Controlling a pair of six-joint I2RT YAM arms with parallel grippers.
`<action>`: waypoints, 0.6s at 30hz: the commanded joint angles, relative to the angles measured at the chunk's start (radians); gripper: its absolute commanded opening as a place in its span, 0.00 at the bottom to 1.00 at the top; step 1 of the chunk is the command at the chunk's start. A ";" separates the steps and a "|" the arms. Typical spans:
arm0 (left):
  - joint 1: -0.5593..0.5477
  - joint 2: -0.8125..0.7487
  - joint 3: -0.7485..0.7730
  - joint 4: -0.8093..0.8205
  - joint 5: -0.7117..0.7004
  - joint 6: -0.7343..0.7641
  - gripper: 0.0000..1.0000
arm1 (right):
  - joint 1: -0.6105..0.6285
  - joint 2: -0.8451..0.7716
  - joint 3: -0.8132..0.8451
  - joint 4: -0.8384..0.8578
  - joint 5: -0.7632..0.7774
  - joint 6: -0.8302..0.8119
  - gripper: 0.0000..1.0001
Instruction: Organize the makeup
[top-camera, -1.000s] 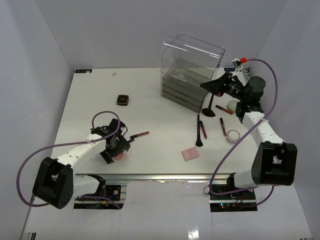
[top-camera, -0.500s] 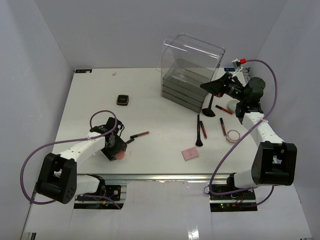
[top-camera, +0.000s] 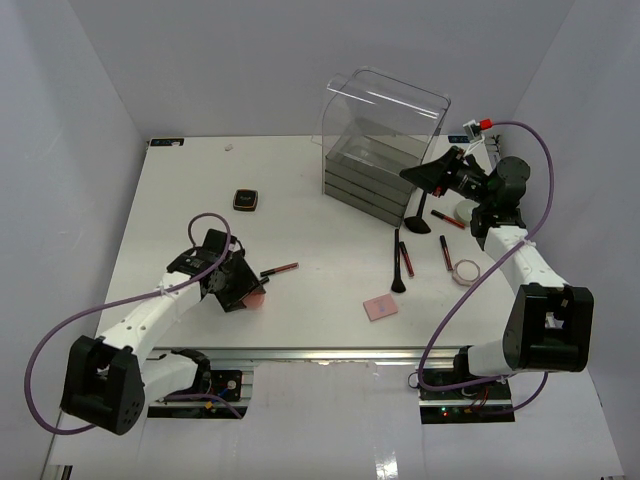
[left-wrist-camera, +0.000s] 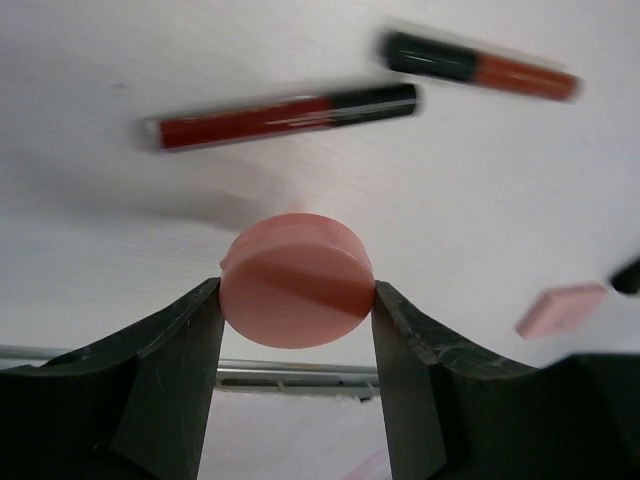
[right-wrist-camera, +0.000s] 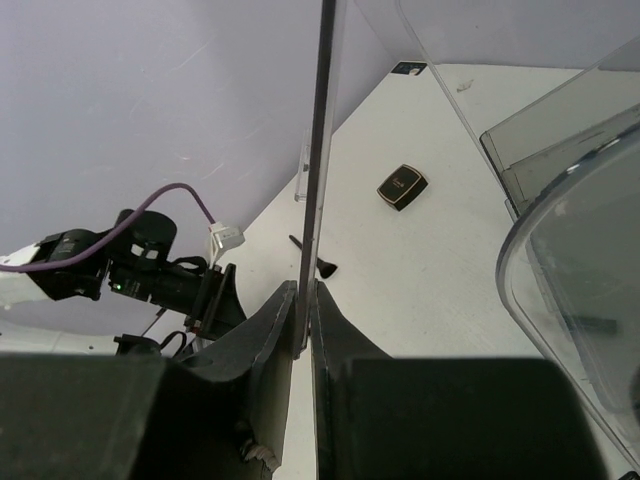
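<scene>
A round pink compact (left-wrist-camera: 296, 290) sits clamped between the fingertips of my left gripper (left-wrist-camera: 297, 298), near the table's front left (top-camera: 245, 293). Beyond it lie two red-and-black pencils (left-wrist-camera: 280, 115) (left-wrist-camera: 480, 68) and a flat pink square (left-wrist-camera: 560, 310). My right gripper (top-camera: 428, 178) is shut on the edge of the clear drawer box's raised lid, and a black brush lies on the table beside the box. More makeup lies about: a black compact (top-camera: 245, 199), a second brush (top-camera: 397, 262), red pencils (top-camera: 446, 252) and a pale green compact (top-camera: 465, 212).
The clear drawer box stands at the back right, with its wall (right-wrist-camera: 580, 200) close to my right gripper. A clear ring (top-camera: 465, 270) lies near the right arm. The table's front rail (left-wrist-camera: 300, 375) runs just in front of the pink compact. White walls enclose the table.
My left gripper has closed from wide open onto the pink compact, and its wrist has turned and shifted slightly right. The right arm holds still with the clear lid.
</scene>
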 joint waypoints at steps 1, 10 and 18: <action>0.000 -0.081 0.084 0.184 0.310 0.133 0.00 | 0.004 -0.058 -0.008 0.100 -0.036 0.007 0.16; -0.009 0.066 0.065 0.917 0.490 -0.047 0.00 | 0.004 -0.051 -0.001 0.102 -0.048 0.010 0.16; -0.089 0.390 0.207 1.437 0.367 -0.051 0.00 | 0.004 -0.056 0.029 0.080 -0.060 0.015 0.16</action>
